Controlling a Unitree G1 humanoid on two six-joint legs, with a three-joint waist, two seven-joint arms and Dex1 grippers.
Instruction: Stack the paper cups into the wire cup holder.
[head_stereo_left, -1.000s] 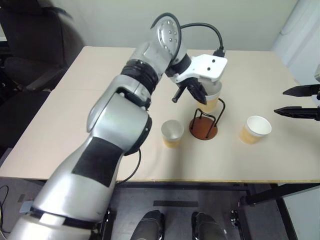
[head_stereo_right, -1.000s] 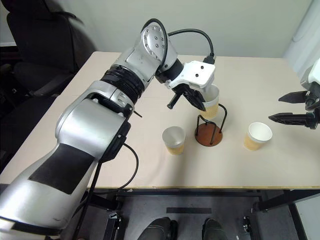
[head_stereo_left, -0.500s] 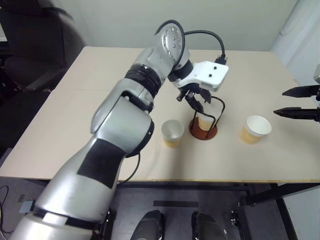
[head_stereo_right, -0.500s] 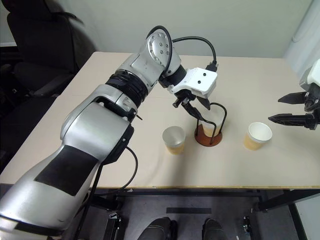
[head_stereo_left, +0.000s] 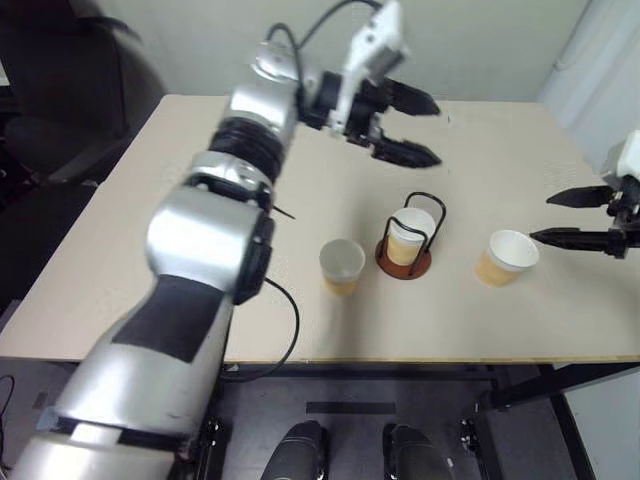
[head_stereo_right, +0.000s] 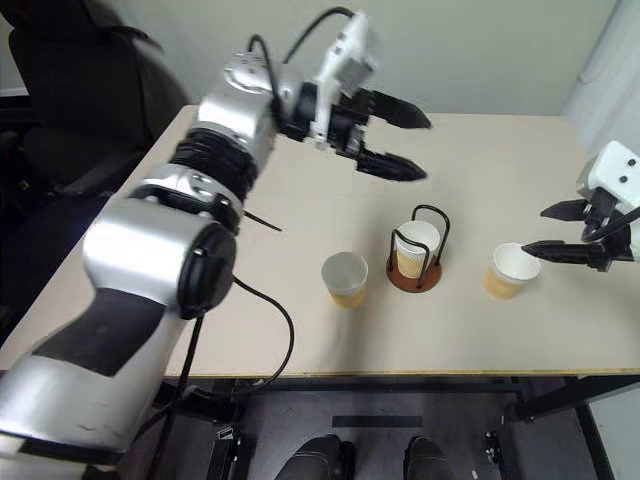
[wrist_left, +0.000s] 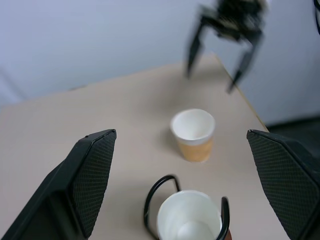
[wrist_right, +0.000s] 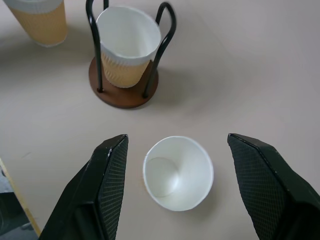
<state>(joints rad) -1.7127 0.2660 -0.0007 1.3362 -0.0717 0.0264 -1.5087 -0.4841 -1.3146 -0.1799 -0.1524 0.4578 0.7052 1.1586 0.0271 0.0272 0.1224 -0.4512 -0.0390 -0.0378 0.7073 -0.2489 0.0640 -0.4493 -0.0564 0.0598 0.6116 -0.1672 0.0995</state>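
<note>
I count three cups and one holder on the table. One cup (head_stereo_left: 409, 235) stands upright inside the holder (head_stereo_left: 404, 262), between its black wire loops, on the round brown base; this sits in the middle of the table's width, nearer the front edge than the back. A second cup (head_stereo_left: 342, 266) stands upright just beside the holder on my left, apart from it. The third cup (head_stereo_left: 508, 258) stands upright on the holder's other side, toward the table's right edge, a little farther off.

My left gripper (head_stereo_left: 424, 128) hangs in the air over the table behind the holder, its two black fingers spread wide with nothing between them. My right gripper (head_stereo_right: 548, 230) is at the right edge, fingers also spread wide and empty, poised over the third cup; in its wrist view the cup's white mouth (wrist_right: 178, 172) lies between the two fingers (wrist_right: 110, 178) without touching either.
</note>
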